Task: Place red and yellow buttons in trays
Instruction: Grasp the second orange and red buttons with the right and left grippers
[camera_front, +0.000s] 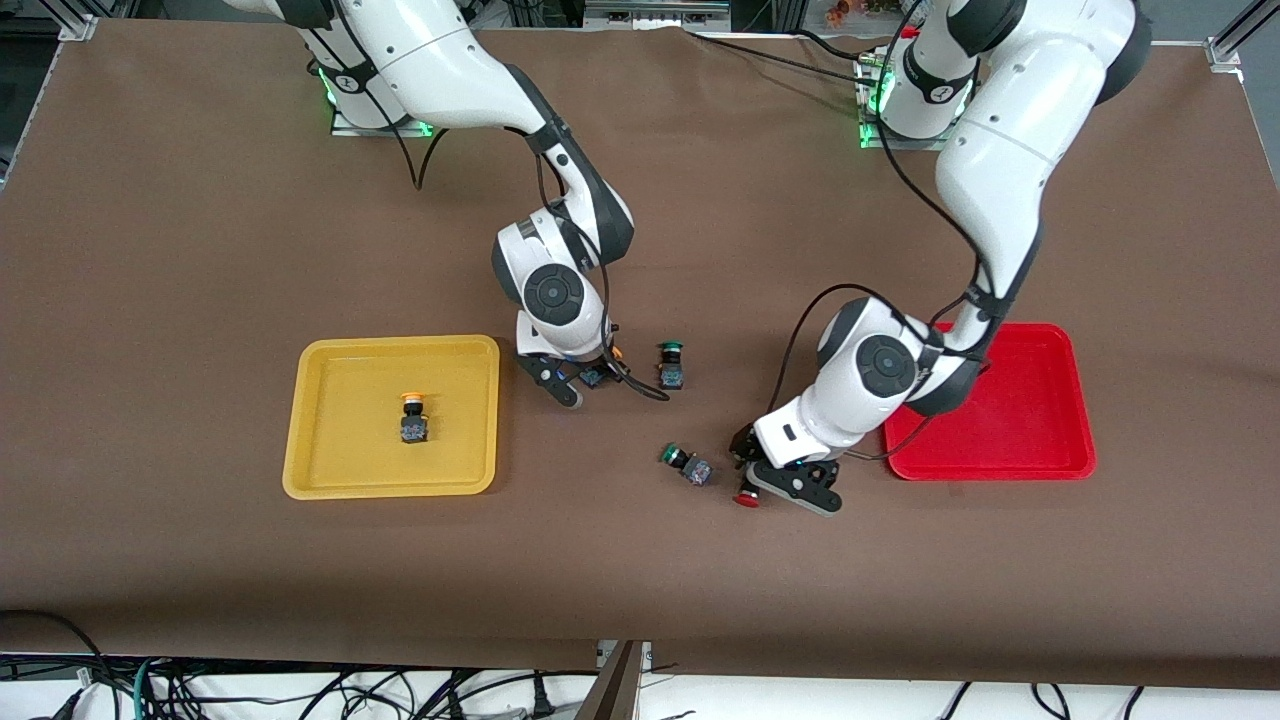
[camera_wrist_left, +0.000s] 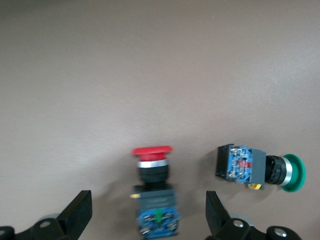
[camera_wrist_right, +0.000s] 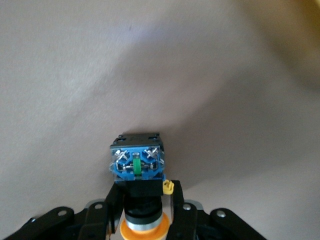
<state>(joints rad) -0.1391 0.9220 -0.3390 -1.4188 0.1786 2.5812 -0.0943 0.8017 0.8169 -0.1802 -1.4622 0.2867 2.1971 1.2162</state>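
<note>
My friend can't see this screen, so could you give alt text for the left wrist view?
The left tool is open, its fingers on either side of a red-capped button lying on the brown table. Beside it, outside the fingers, lies a green-capped button on its side.

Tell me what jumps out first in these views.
The right gripper, beside the yellow tray, is shut on a yellow button. The left gripper is open around a red button lying near the empty red tray.

left pincer open | straddling red button | green button beside
</note>
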